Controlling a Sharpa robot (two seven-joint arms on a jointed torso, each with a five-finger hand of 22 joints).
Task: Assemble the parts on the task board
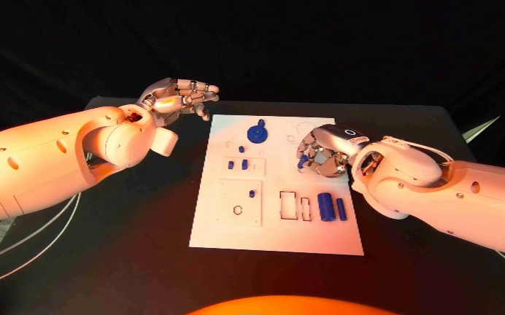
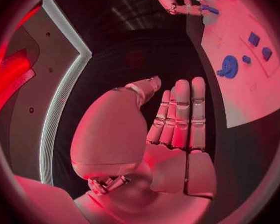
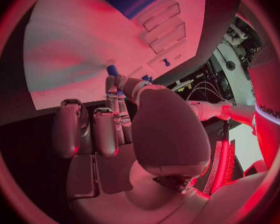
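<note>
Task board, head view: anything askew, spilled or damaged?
Nothing stands out. The task board lies flat on the table, blue parts on it, none off it. The right hand pinches a small blue part; the left hand is empty.

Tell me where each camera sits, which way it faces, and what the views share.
Head view: on the robot's head, looking down at the task board; both arms, left hand, right hand.
Left wrist view: behind the left hand, facing past it toward the board.
Right wrist view: behind the right hand, facing the board.
Shared: the board with blue parts shows in every view.
</note>
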